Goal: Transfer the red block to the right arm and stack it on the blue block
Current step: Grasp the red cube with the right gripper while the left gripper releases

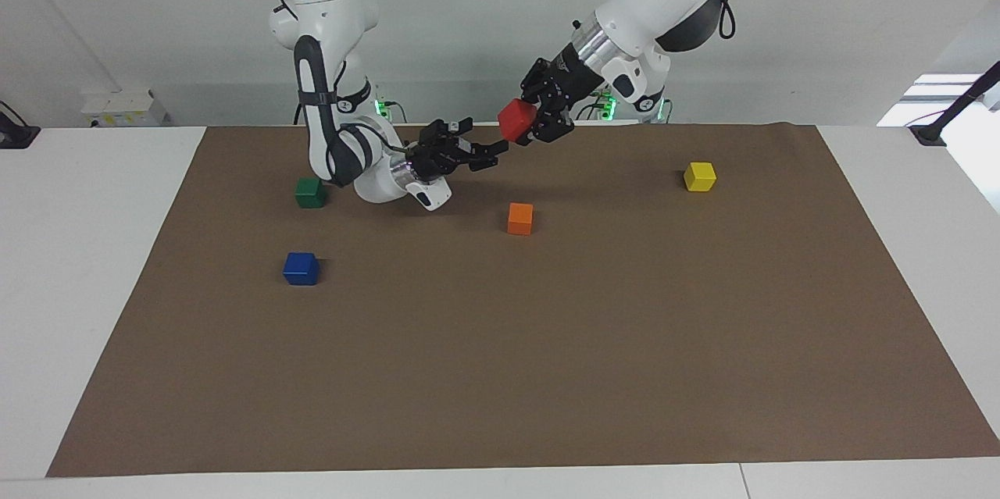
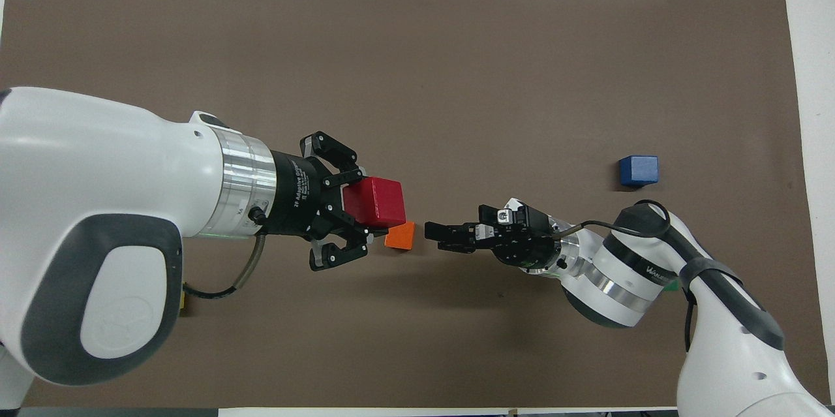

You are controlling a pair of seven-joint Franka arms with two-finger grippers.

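My left gripper [image 1: 525,121] is shut on the red block [image 1: 516,118] and holds it up in the air over the mat, above the orange block; both show in the overhead view, the gripper [image 2: 366,203] and the block [image 2: 381,201]. My right gripper [image 1: 484,137] is open and empty and points at the red block with a small gap between them; it also shows in the overhead view [image 2: 436,235]. The blue block [image 1: 301,268] sits on the mat toward the right arm's end, also seen from overhead [image 2: 638,170].
An orange block [image 1: 520,218] lies mid-mat below the two grippers, also in the overhead view [image 2: 400,235]. A green block [image 1: 310,192] sits beside the right arm's wrist, nearer to the robots than the blue block. A yellow block [image 1: 699,176] lies toward the left arm's end.
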